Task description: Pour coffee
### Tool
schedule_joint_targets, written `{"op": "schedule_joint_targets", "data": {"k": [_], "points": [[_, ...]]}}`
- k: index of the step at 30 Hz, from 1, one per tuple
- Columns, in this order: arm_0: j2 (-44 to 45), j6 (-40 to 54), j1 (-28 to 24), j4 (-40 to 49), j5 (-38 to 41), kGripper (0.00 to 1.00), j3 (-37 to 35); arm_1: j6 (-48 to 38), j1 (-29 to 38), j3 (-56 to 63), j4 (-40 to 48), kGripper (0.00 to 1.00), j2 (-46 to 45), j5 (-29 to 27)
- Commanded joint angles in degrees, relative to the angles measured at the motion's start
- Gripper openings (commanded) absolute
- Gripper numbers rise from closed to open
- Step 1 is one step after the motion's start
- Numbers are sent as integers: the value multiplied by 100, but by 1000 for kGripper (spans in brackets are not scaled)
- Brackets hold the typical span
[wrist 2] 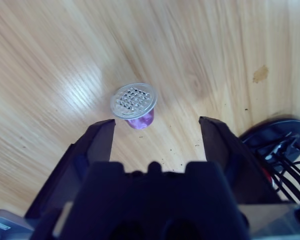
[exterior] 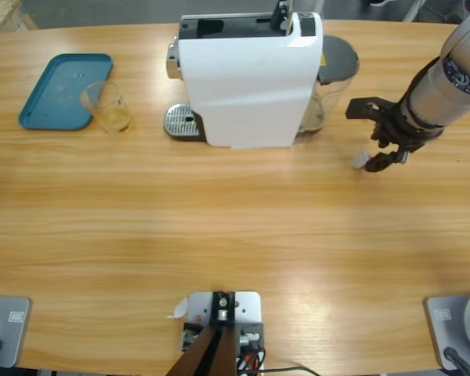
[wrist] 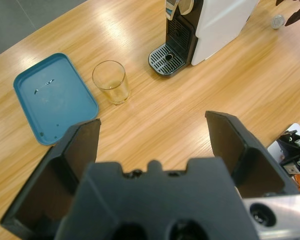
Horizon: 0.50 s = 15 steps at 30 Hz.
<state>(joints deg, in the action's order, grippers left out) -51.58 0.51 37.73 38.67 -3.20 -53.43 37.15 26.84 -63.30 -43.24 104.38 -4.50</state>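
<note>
The white capsule coffee machine [exterior: 251, 78] stands at the table's far edge; no coffee shows (the clear tumbler [exterior: 107, 107] is empty). The right gripper [wrist 2: 156, 129], wide open, flanks a purple capsule [wrist 2: 135, 105]; off-centre closing could knock it away. The left gripper [wrist: 152, 127] gapes empty.

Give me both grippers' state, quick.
Left gripper: open, holding nothing, above the table.
Right gripper: open, holding nothing, just over the capsule.
</note>
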Motion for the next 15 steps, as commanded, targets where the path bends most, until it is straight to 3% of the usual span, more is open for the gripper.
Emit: {"op": "schedule_joint_targets", "data": {"k": [1,12,15], "points": [[-135,-77,50,-78,65,904,237,-100,111,37,35,757,290,203],[-135,-75,50,-79,65,904,237,-122,154,46,45,748,457,334],[-142,-68,50,-79,65,904,237,-118,154,63,43,624,408,304]]}}
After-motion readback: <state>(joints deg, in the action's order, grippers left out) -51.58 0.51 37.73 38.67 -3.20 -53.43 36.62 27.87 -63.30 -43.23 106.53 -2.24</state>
